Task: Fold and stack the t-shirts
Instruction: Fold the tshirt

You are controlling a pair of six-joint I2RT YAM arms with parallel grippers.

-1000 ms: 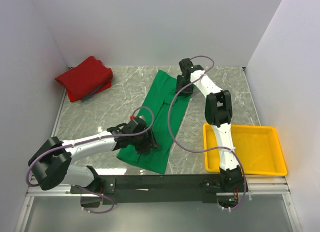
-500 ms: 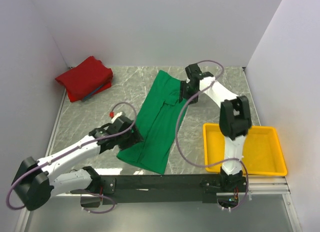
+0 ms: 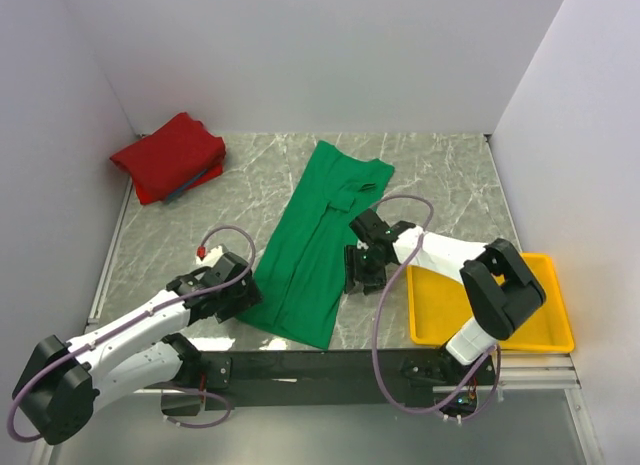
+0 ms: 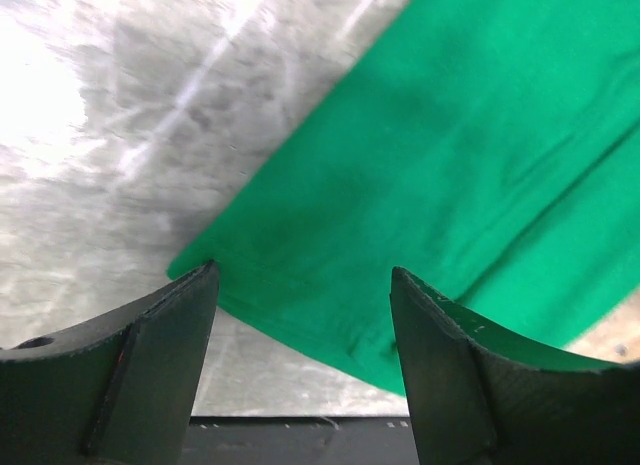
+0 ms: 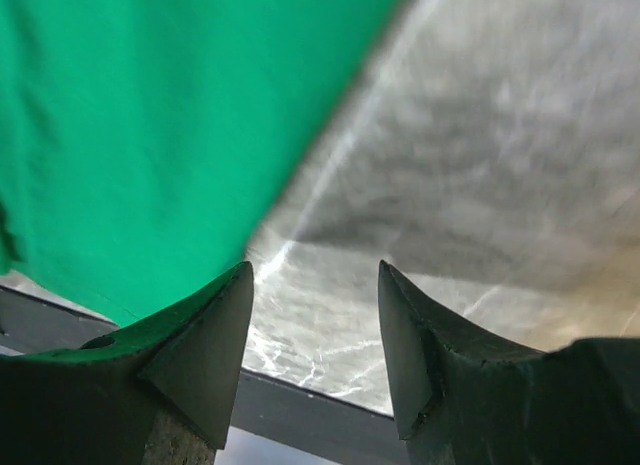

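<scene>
The green t-shirt lies as a long folded strip slanting from the back centre to the front edge of the marble table. It fills part of the left wrist view and part of the right wrist view. The red t-shirt lies bunched in the back left corner. My left gripper is open and empty, low at the strip's near left corner. My right gripper is open and empty, over bare table just off the strip's right edge.
A yellow plastic tray stands at the front right, beside the right arm. White walls close the back and both sides. A dark rail runs along the front edge. Purple cables loop off both arms.
Both grippers have let go of the green shirt. The left arm pulled back toward the near left corner. The right arm swung from the far collar end down to the strip's right edge.
</scene>
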